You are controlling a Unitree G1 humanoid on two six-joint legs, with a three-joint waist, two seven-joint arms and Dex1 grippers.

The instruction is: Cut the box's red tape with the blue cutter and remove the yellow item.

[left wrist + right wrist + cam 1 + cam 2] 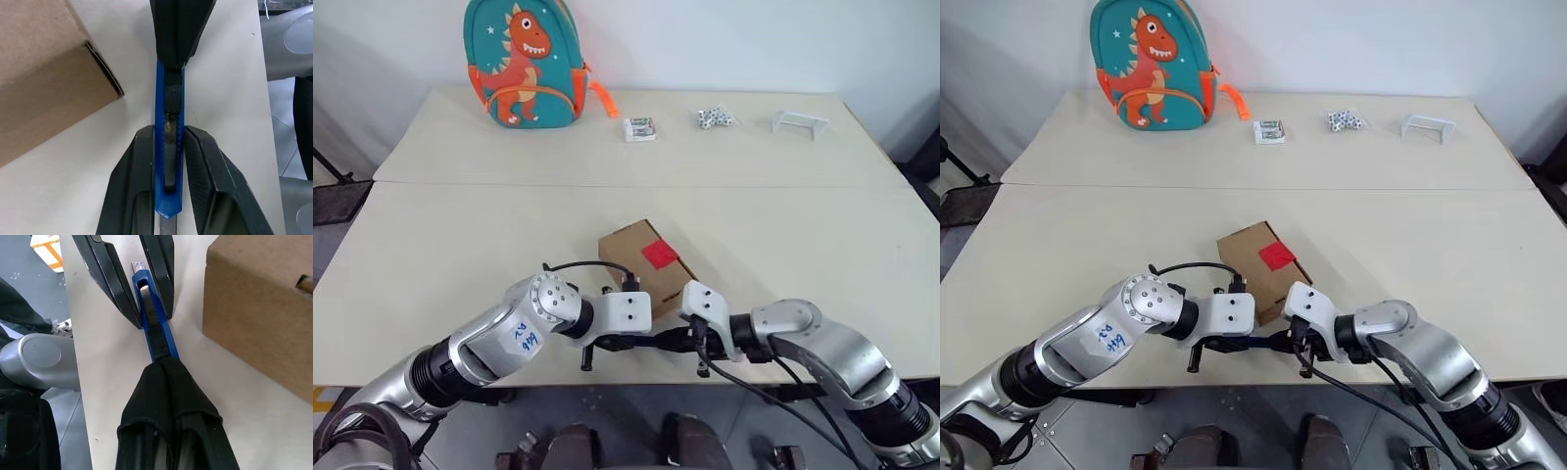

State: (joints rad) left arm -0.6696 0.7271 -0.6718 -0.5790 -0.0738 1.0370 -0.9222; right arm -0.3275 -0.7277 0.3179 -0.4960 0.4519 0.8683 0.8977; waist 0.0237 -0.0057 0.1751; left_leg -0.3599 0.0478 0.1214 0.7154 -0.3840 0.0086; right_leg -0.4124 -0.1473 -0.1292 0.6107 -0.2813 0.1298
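Two grippers share the blue cutter (169,147)

The right gripper (164,363) pinches one end tight; the left gripper (168,142) hugs the other (probably to slide the blade out) beside the box (641,257).

head stereo downward, wrist views close

Your two arms bend inward so the wrists nearly meet at the near table edge. Your left gripper (169,147) has its black fingers (134,181) clamped on either side of the blue cutter (170,105); your right gripper (164,364) pinches the other end (fingers pressed fully together).
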